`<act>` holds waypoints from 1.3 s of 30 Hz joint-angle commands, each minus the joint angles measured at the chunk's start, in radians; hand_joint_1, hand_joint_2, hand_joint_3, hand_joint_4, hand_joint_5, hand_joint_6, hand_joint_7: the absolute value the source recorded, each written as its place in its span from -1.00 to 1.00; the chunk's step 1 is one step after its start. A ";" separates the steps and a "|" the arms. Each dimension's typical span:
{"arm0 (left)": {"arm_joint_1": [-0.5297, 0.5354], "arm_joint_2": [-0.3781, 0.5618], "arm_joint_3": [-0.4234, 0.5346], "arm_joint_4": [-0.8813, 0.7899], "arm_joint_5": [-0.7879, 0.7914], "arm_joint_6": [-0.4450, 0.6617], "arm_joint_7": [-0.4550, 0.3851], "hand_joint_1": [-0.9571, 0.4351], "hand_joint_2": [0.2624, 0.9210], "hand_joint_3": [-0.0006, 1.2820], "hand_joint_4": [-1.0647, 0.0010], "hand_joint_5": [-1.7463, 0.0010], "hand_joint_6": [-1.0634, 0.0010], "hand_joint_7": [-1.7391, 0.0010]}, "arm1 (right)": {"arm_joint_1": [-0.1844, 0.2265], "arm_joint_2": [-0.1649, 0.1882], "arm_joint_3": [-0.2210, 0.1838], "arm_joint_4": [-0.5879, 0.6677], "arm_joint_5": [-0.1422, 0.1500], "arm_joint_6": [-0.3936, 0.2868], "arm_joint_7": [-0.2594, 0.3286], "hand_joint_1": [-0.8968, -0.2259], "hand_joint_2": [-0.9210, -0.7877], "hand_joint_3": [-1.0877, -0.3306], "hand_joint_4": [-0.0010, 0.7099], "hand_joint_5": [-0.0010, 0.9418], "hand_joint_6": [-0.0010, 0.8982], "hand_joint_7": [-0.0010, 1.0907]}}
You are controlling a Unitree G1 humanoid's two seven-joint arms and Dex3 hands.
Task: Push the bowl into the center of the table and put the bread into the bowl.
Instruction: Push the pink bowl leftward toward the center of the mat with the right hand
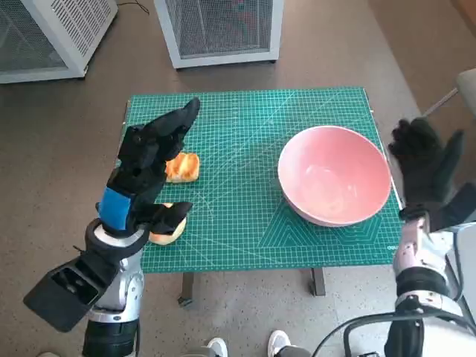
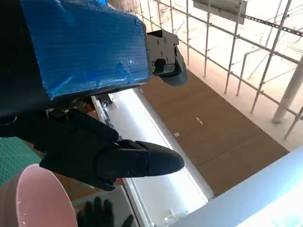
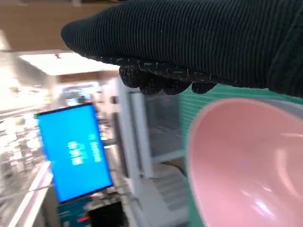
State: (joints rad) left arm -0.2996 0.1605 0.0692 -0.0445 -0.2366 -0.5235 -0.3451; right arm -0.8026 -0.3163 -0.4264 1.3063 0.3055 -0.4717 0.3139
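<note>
Left hand (image 1: 149, 167) hovers over bread (image 1: 183, 168) (bowl (image 1: 335, 175) apart).

The left hand (image 1: 149, 175), at the frame's left, is black plastic with blue tape across its back, on a pale silver-grey forearm. At right, the right hand (image 1: 424, 160) wears a black ribbed knitted glove above a pale forearm trailing black cables.

Head view looks steeply down on table (image 1: 245, 223); both wrist views share bowl (image 1: 335, 175).
</note>
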 commanded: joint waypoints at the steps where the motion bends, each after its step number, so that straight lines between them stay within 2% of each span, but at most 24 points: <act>1: 0.020 0.014 0.012 -0.023 -0.005 0.005 -0.002 -0.50 1.00 -0.37 0.51 0.99 0.98 0.25 | 0.027 0.026 0.004 0.018 -0.023 0.046 -0.021 0.36 -1.00 -0.22 -0.27 -1.00 -0.84 -0.27; 7: 0.038 0.024 0.022 -0.041 -0.001 0.011 0.002 -0.50 1.00 -0.38 0.52 0.99 0.94 0.30 | 0.020 0.057 0.004 0.020 -0.026 0.070 -0.023 0.30 -1.00 -0.12 -0.27 -1.00 -0.80 -0.34; 15: 0.043 0.026 0.022 -0.047 -0.002 0.014 0.003 -0.50 1.00 -0.38 0.52 0.99 0.92 0.32 | 0.020 0.062 -0.005 0.018 -0.035 0.073 -0.022 0.25 -1.00 -0.05 -0.26 -0.99 -0.78 -0.37; 18: 0.074 0.036 0.040 -0.063 0.011 0.008 0.012 -0.49 1.00 -0.38 0.52 0.99 0.89 0.35 | 0.002 0.114 -0.042 0.022 0.004 0.087 0.006 0.22 -1.00 -0.02 -0.27 -1.00 -0.78 -0.39; 22: 0.098 0.044 0.051 -0.081 0.015 0.005 0.016 -0.49 1.00 -0.37 0.52 1.00 0.83 0.42 | -0.010 0.146 -0.060 0.022 0.018 0.090 0.019 0.19 -1.00 -0.02 -0.28 -1.00 -0.74 -0.40; 36: 0.171 0.045 0.079 -0.147 0.026 0.023 0.045 -0.51 1.00 -0.36 0.50 1.00 0.69 0.56 | -0.079 0.227 -0.091 0.024 0.023 0.112 0.040 0.17 -1.00 0.00 -0.23 -0.98 -0.68 -0.38; 39: 0.186 0.046 0.084 -0.158 0.023 0.028 0.050 -0.51 1.00 -0.36 0.50 1.00 0.66 0.60 | -0.093 0.245 -0.092 0.024 0.022 0.113 0.040 0.17 -1.00 -0.03 -0.22 -0.99 -0.75 -0.26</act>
State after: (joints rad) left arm -0.1356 0.2013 0.1433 -0.1800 -0.2118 -0.5046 -0.3056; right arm -0.8893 -0.0946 -0.5112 1.3164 0.3193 -0.3795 0.3515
